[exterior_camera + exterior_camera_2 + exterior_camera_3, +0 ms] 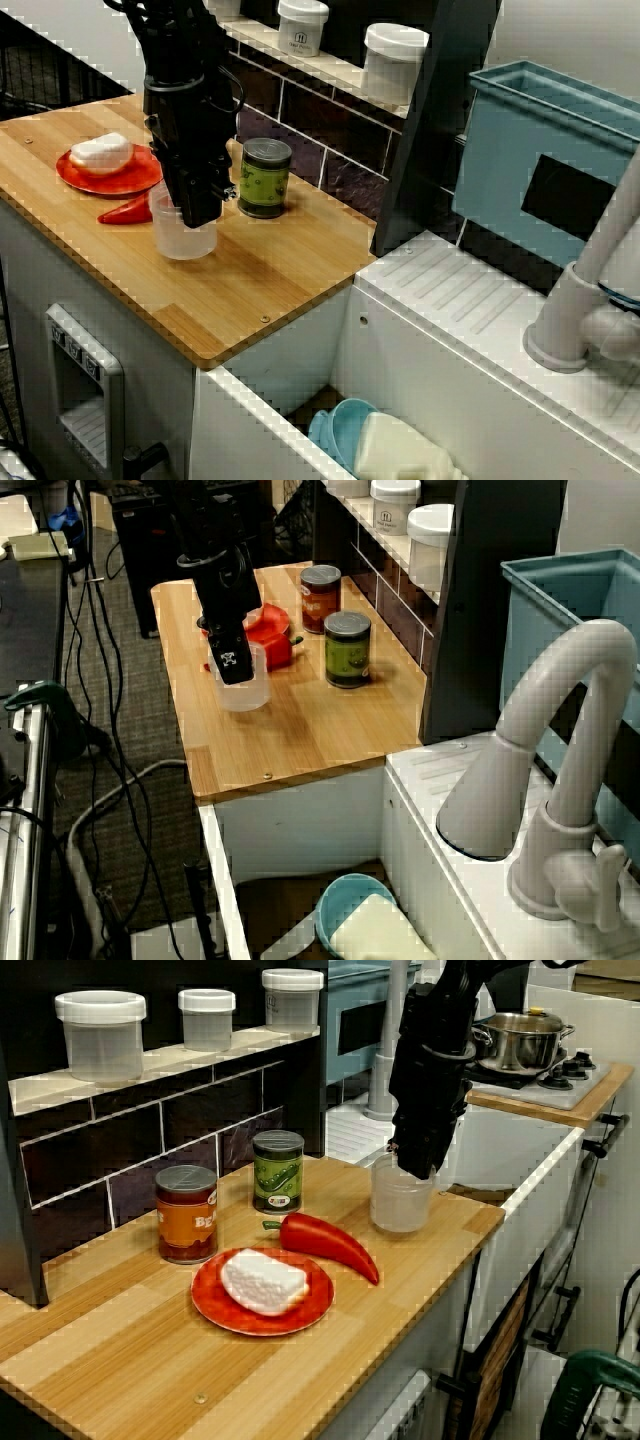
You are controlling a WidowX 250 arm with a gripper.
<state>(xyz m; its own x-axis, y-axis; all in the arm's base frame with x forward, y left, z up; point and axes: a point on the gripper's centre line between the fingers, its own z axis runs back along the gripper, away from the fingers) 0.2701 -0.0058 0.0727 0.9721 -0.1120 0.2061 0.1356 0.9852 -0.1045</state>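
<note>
We see a cup (400, 1210) of frosted, see-through plastic and a matt black gripper (413, 1165) on a smooth, pale wooden counter (150, 1360). We also note a glossy red pepper (325, 1243), a shiny red plate (207, 1302), a green can (277, 1170) and an orange can (186, 1215), both metal with paper labels, and a polished steel pot (515, 1048).

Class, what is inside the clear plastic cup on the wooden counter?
The black gripper dips into the cup from above. Through the cloudy wall, the lower part looks empty. The gripper's body covers its fingertips, so whether they hold anything cannot be told.
</note>
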